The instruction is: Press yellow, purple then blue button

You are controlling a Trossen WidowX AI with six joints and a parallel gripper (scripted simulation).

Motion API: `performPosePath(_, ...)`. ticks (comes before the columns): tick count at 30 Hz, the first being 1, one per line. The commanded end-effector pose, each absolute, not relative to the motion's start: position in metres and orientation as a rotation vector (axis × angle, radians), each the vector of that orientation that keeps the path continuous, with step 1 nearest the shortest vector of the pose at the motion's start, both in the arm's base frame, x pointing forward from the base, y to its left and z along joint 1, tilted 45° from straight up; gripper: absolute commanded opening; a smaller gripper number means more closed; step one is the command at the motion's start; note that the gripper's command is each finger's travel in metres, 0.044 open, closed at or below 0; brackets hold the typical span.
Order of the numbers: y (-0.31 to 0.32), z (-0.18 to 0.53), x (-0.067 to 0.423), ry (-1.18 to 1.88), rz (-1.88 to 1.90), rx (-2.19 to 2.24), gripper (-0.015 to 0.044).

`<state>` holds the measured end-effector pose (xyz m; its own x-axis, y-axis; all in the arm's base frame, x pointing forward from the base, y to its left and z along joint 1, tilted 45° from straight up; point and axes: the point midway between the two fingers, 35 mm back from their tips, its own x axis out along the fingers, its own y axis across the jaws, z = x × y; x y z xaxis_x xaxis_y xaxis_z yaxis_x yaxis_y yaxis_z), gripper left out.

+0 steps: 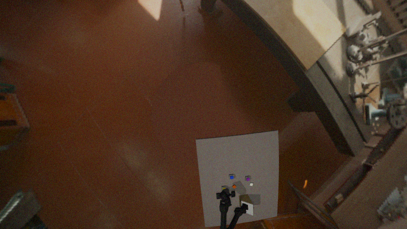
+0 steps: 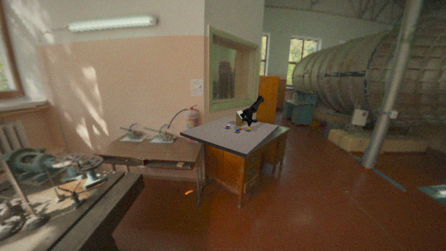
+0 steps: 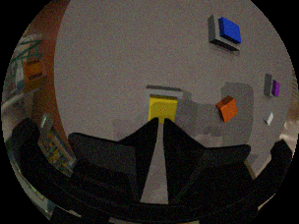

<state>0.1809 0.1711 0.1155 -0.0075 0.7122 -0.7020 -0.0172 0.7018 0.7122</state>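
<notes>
Showing the black gripper [image 3: 159,124] with its fingers brought together and nothing between them, the wrist view looks down the two fingertips, which meet in a narrow wedge pointing at the yellow button [image 3: 161,107]. The tips lie just at the near edge of that button; whether they touch its cap cannot be told from these views. The yellow button sits in a grey housing on the grey table top [image 1: 236,153]. To its right in the wrist view lies a small orange block [image 3: 227,108], apart from the gripper, and beyond it a small white block [image 3: 269,119]. The blue button [image 3: 230,29] stands farther up the surface, and the purple button [image 3: 275,87] lies near the right margin (partly foreshortened by the lens).

From the top view, the arm [image 1: 223,209] reaches in from the lower edge of the table, its gripper [image 1: 224,190] over the yellow button [image 1: 223,187]. The blue button [image 1: 231,176] and purple button [image 1: 247,178] form a row behind; the orange block [image 1: 234,186] sits in the front row.

In the exterior view the arm [image 2: 253,107] bends down to the buttons on a desk with orange wooden sides [image 2: 230,170].
</notes>
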Motion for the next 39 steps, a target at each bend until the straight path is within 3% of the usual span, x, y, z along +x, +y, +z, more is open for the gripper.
performPosePath(1, 0.171, 0.113, 0.180, 1.487, 0.627, 0.606, 0.0020)
performPosePath(39, 0.194, 0.090, 0.179, 1.487, 0.629, 0.608, 0.0020)
